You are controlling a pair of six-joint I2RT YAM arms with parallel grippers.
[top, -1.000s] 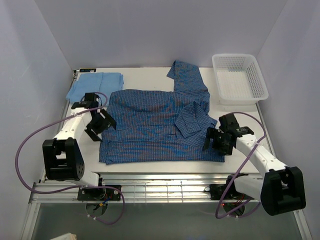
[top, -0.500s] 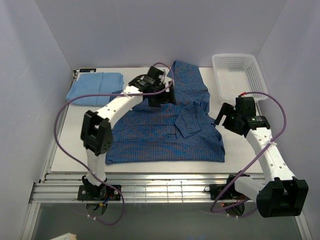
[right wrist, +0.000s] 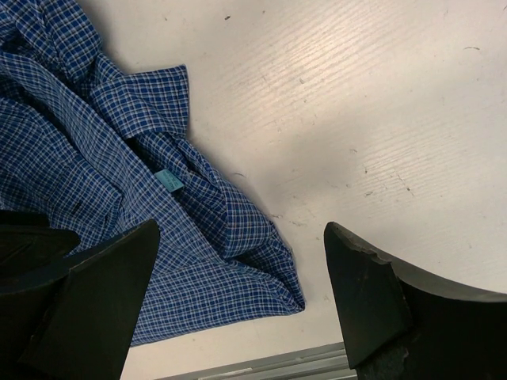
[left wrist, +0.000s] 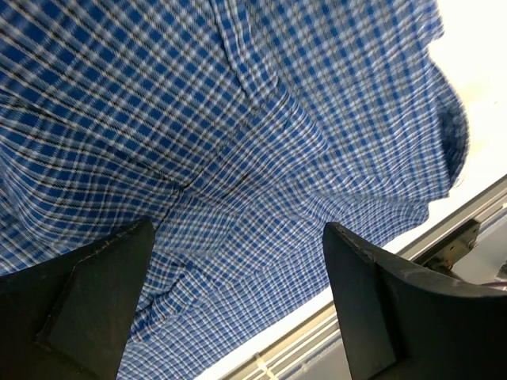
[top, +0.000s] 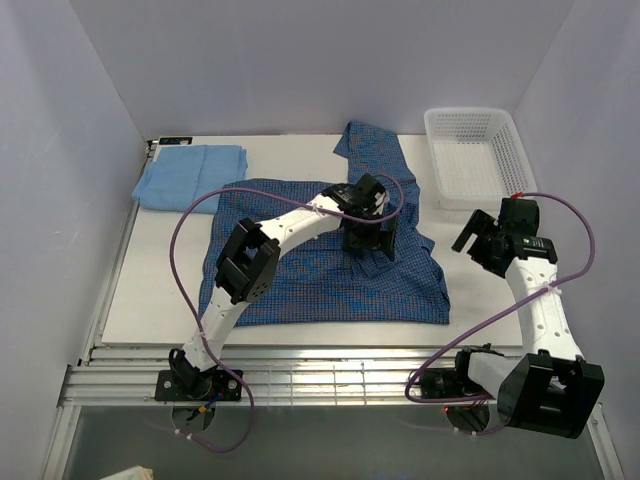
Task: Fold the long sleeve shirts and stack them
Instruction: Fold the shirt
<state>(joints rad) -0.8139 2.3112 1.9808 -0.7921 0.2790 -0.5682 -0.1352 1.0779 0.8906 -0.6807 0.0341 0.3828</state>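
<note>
The white desk is carrying everything here. The dark blue checked shirt is lying spread across its middle, rumpled, with one sleeve pointing up toward the back edge and the other lying folded in over the chest. The left arm is arching right over that shirt, and its jaws are standing wide apart above the folded-in sleeve with only checked cloth showing between them. I cannot tell whether the tips are touching the fabric. The right arm is standing at the desk's right side, its jaws also spread and gripping nothing. They are hanging over bare desk just beside the shirt's right edge. The white mesh basket is sitting at the back right corner. The plain light blue shirt is lying folded at the back left, just beside the checked one.
</note>
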